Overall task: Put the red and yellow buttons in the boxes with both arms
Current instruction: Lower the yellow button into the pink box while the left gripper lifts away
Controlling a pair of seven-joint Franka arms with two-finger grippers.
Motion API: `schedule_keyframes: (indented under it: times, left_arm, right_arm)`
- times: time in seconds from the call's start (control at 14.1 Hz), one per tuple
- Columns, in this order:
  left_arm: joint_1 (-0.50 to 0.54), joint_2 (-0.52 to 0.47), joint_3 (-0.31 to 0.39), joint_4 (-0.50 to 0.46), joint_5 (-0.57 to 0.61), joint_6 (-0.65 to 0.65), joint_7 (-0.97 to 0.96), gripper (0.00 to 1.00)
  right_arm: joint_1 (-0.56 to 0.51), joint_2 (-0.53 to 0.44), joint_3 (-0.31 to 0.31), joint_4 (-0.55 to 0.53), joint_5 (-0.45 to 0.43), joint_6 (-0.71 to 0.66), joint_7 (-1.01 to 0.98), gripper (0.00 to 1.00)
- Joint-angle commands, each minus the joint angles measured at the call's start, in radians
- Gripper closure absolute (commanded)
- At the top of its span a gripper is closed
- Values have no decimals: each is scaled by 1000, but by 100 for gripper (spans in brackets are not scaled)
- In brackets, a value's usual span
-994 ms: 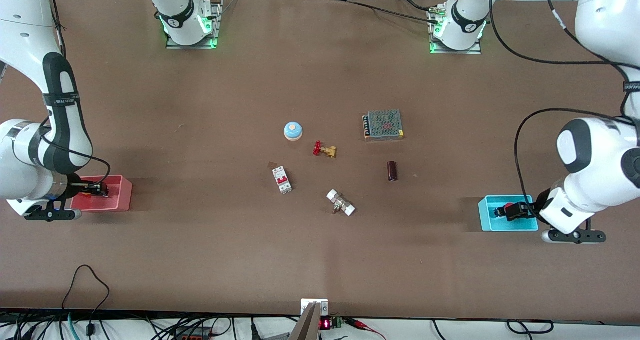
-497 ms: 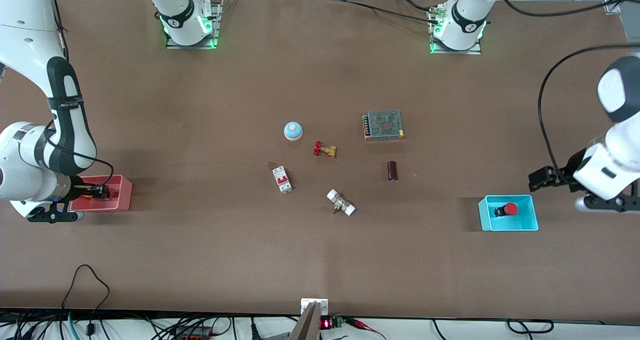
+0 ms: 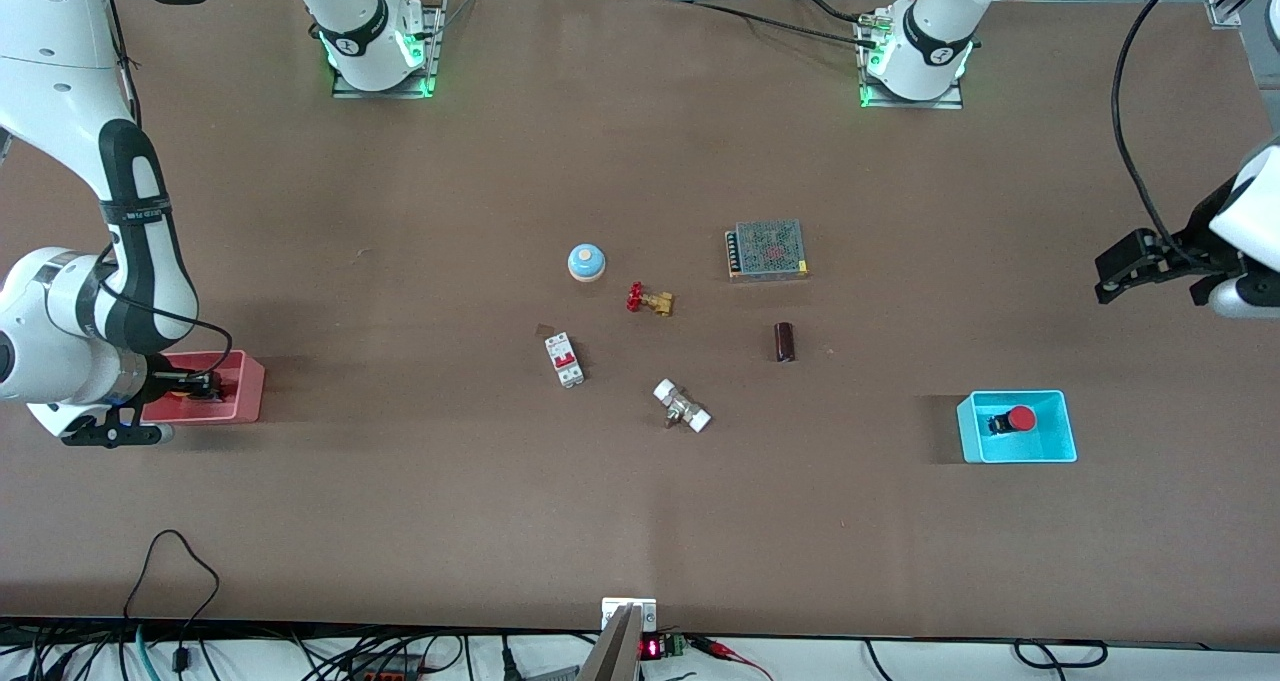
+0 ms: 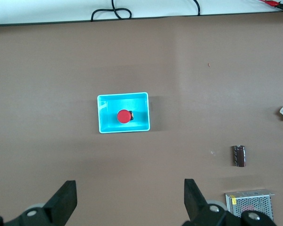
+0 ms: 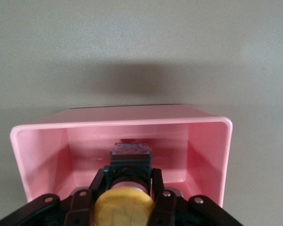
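The right gripper (image 5: pixel 125 207) holds the yellow button (image 5: pixel 121 209) low inside the pink box (image 5: pixel 212 155), while the left gripper (image 4: pixel 130 202), fingers wide, hangs empty over bare tabletop (image 3: pixel 640 521).

Arms: white shells (image 3: pixel 60 91) wearing black joint bands
Bases: glowing green (image 3: pixel 378 56)
Cables: black, trailing (image 3: pixel 1125 111)
Grippers: black fingers (image 4: pixel 66 200)

The right gripper (image 3: pixel 207 385) is low inside the pink box (image 3: pixel 248 389), with its fingers (image 5: pixel 158 188) closed on the yellow button (image 5: pixel 122 210). The left gripper (image 3: pixel 1112 271) is up in the air, away from the cyan box (image 3: pixel 1040 452), fingers (image 4: pixel 67 197) wide apart and holding nothing.
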Motion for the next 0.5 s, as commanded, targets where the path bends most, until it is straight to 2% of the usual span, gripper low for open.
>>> schedule_keyframes:
  times: [0.0, 0.07, 0.21, 0.28, 0.35, 0.43]
  left_arm:
    - [7, -71, -8, -69, -18, -3, 13, 0]
    - [13, -98, -8, -106, -32, 6, 14, 0]
    - [16, -152, -8, -198, -64, 76, 40, 0]
    - [16, -166, -8, -229, -66, 101, 40, 0]
    - [15, -166, -8, -229, -66, 98, 39, 0]
    - [16, -166, -6, -220, -66, 90, 36, 0]
  right_arm:
    - [-15, 7, 13, 13, -3, 1, -24, 59]
    - [-15, 7, 13, 13, -1, 1, -24, 40]
    - [-15, 5, 13, 13, 0, 1, -24, 17]
    - [-15, 5, 13, 13, 0, -1, -24, 11]
    - [-15, 4, 13, 13, 0, -2, -24, 3]
    - [-15, 2, 13, 13, 0, -5, -24, 1]
